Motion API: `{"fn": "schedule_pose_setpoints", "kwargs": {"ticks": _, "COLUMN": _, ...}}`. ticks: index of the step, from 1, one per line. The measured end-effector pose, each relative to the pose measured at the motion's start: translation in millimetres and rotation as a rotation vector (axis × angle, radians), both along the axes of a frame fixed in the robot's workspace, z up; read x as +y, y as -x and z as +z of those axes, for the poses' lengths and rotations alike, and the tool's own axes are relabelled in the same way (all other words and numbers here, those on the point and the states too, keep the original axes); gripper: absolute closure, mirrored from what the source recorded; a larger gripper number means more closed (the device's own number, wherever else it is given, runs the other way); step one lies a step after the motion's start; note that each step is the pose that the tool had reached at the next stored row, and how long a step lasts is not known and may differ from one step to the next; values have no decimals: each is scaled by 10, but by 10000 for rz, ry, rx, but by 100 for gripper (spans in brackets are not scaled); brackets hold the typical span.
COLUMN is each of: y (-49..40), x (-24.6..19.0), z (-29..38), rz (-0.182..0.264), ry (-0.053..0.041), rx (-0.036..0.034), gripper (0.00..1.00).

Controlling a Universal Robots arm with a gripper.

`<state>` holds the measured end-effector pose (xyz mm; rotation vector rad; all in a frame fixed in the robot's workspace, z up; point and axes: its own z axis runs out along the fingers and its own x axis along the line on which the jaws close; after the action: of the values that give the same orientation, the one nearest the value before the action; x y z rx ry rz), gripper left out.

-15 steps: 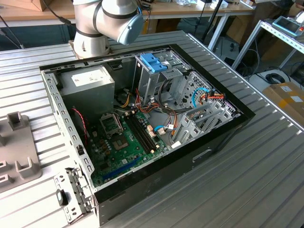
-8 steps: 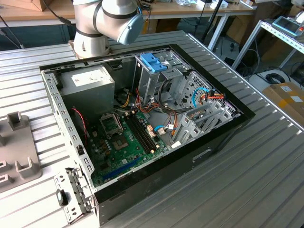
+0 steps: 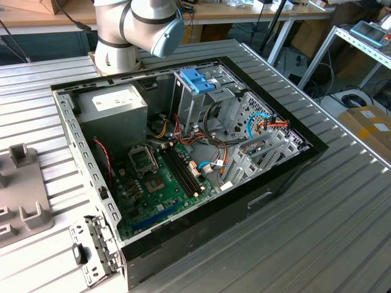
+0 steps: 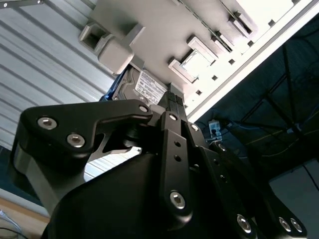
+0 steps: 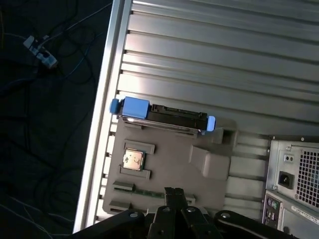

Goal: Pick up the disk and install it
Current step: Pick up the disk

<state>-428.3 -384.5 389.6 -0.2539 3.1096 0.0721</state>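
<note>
The disk (image 5: 164, 115) stands on edge in the grey holder (image 5: 169, 164), seemingly for easy pinching, the empty claw (image 5: 173, 190) closed narrow over that holder.

Your arm (image 3: 137, 24) stands on its base at the far edge of the desk (image 3: 342, 232), toward the exterior view's left. It is pale grey, and a light-blue cap faces the exterior view's right. In the first wrist view your end effector (image 5: 173, 193) hangs above the desk, its black linkage converging and the jaws drawn together on nothing. It touches nothing.
</note>
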Motion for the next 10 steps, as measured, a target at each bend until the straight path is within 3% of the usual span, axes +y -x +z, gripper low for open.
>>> {"fn": "schedule_pose_setpoints", "kwargs": {"ticks": 6, "y": 0, "x": 0, "z": 0, "rz": 671, "ry": 7, "rx": 0, "gripper": 90}}
{"fn": "schedule_pose_setpoints", "kwargs": {"ticks": 10, "y": 0, "x": 0, "z": 0, "rz": 1186, "ry": 78, "rx": 2, "gripper": 90}}
